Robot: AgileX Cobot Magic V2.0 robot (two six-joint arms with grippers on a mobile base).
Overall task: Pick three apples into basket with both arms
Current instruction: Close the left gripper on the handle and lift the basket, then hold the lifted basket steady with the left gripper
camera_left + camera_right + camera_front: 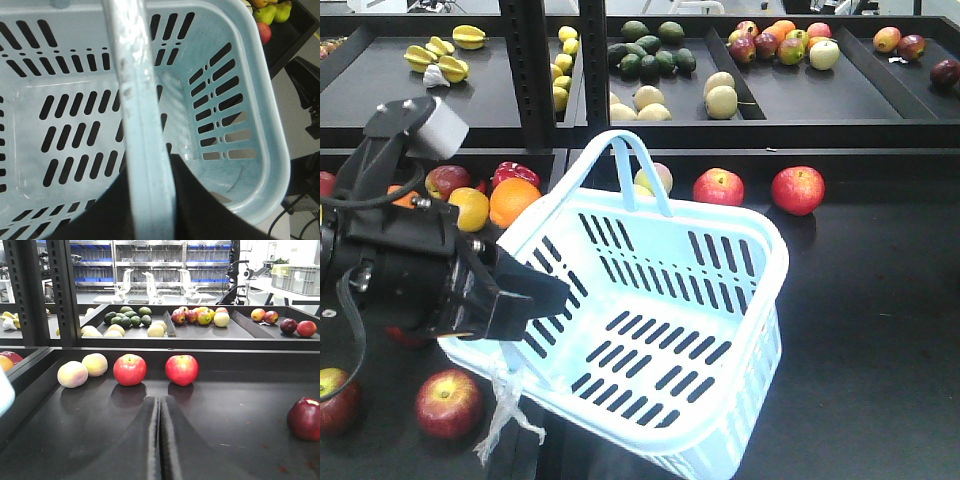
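Right wrist-mounted view: a round red apple sits on the black desk just right of the right gripper, whose empty jaws are pressed together. The left gripper has its jaws pinching the tilted pale blue slotted plastic basket.

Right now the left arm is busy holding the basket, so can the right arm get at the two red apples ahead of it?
Probably yes: only bare tray lies between the right gripper and the two red apples. Its fingers are shut, so they must open first.
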